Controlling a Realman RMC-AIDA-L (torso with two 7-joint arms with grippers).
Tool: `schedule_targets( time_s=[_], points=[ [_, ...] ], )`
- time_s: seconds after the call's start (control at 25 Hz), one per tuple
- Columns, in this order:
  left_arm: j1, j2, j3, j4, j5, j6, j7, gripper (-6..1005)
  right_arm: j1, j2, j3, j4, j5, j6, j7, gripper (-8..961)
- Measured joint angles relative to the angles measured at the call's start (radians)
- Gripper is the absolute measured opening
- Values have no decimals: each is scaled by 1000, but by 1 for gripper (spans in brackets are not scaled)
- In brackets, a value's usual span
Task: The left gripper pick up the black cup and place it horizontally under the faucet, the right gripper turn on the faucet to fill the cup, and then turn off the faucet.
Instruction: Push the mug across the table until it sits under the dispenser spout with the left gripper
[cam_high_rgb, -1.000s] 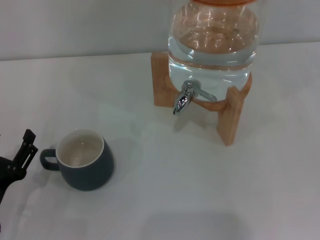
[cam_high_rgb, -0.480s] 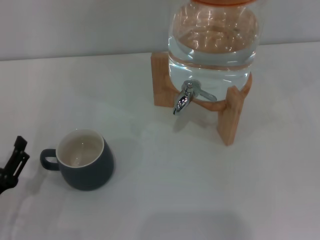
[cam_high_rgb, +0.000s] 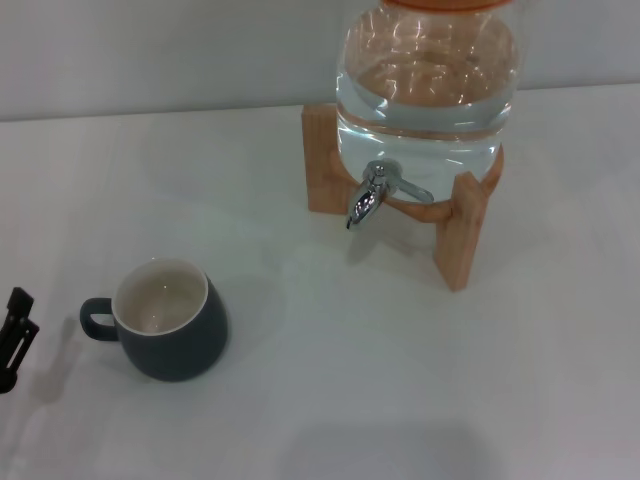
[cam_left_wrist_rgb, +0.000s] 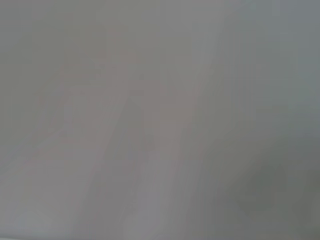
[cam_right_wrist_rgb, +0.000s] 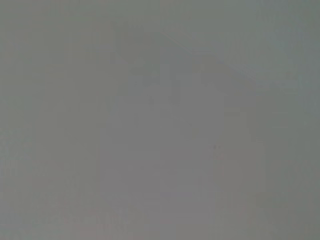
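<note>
The black cup (cam_high_rgb: 170, 325) stands upright on the white table at the front left, cream inside showing, its loop handle pointing left. Only a black tip of my left gripper (cam_high_rgb: 14, 335) shows at the left edge of the head view, well left of the handle and apart from it. The chrome faucet (cam_high_rgb: 368, 195) juts from the clear glass water jar (cam_high_rgb: 428, 85) at the back right, its lever pointing right; no water runs. My right gripper is out of view. Both wrist views show only a blank grey surface.
The jar sits in a wooden stand (cam_high_rgb: 462, 230) whose legs reach down to the table (cam_high_rgb: 330, 380). A pale wall runs along the back behind the jar.
My left gripper has drawn back to the left, away from the cup's handle, until only its tip shows. Cup and faucet have not moved.
</note>
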Motion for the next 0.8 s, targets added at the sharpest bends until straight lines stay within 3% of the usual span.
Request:
schedule_targets(
  time_s=[0.8],
  points=[
    [61,0,2,6,1,11,0,861,1,1,0,2,0,0,0,841]
  ],
)
